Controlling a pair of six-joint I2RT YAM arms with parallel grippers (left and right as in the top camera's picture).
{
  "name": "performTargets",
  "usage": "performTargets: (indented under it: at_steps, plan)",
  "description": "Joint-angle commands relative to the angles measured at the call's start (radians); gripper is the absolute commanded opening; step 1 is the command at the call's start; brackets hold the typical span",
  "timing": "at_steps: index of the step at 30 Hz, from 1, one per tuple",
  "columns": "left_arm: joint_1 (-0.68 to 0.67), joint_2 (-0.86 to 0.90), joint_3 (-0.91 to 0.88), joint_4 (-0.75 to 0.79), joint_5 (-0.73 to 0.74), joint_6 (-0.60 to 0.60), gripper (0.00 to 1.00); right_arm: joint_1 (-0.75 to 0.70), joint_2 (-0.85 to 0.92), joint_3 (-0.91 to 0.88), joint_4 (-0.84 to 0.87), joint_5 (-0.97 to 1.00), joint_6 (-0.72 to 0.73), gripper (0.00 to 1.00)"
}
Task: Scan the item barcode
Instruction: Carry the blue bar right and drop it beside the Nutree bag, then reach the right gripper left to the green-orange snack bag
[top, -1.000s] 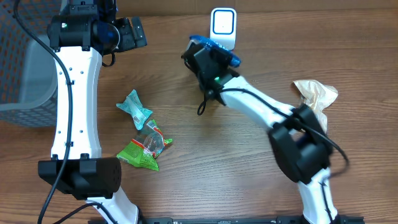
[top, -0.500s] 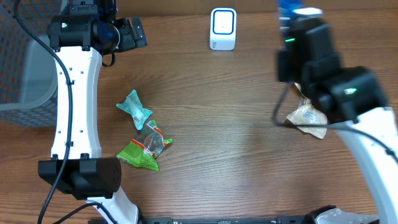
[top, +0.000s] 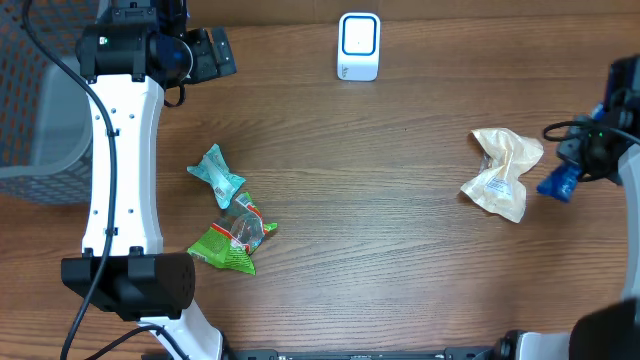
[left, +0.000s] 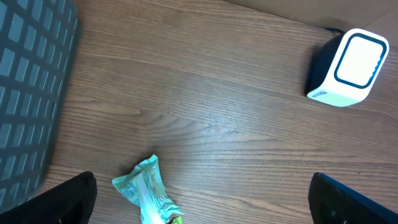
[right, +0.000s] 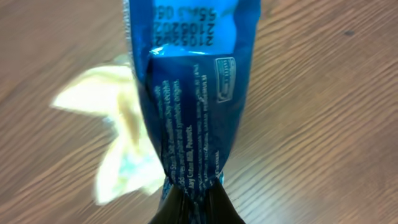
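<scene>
Pinched in the right gripper (right: 193, 202), the blue foil packet (right: 186, 93) is best laid beside the cream crinkled wrapper (top: 503, 172); the left gripper (left: 199, 208) is spread wide, empty

The wooden table (top: 380, 260) holds a white scanner (top: 359, 46), teal packet (top: 216, 175), green packet (top: 230, 240) and beige packet (top: 502, 172).

The left arm (top: 122, 170) stretches far forward from its base, and its left gripper (top: 212, 52) points right with jaws spread wide. The right arm (top: 628, 160) reaches in at the right edge. Its right gripper (top: 585, 160) is pinched tight on a blue packet (top: 557, 184).
</scene>
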Motion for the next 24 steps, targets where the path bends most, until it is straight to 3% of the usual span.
performTargets:
  at_steps: [1, 4, 9, 12, 16, 19, 24]
  plan:
    - [-0.006, 0.011, 0.022, 0.001, 0.008, -0.014, 1.0, -0.056, 0.078, -0.086, 0.102, -0.005, -0.114, 0.04]
    - [-0.006, 0.011, 0.022, 0.001, 0.008, -0.014, 1.0, -0.066, 0.143, -0.098, 0.137, -0.004, -0.162, 0.04]
    - [-0.006, 0.011, 0.022, 0.001, 0.008, -0.014, 1.0, -0.067, 0.218, -0.098, 0.162, -0.016, -0.171, 0.2]
    - [-0.006, 0.011, 0.022, 0.001, 0.008, -0.014, 1.0, -0.067, 0.218, -0.07, 0.152, -0.076, -0.171, 0.39]
    - [-0.006, 0.011, 0.022, 0.001, 0.008, -0.014, 1.0, -0.067, 0.209, 0.069, 0.05, -0.258, -0.167, 0.4]
    - [-0.006, 0.011, 0.022, 0.001, 0.008, -0.014, 1.0, -0.063, 0.2, 0.195, -0.019, -0.525, -0.168, 0.43]
    - [-0.006, 0.011, 0.022, 0.001, 0.008, -0.014, 1.0, -0.009, 0.181, 0.254, -0.013, -0.85, -0.183, 0.45]
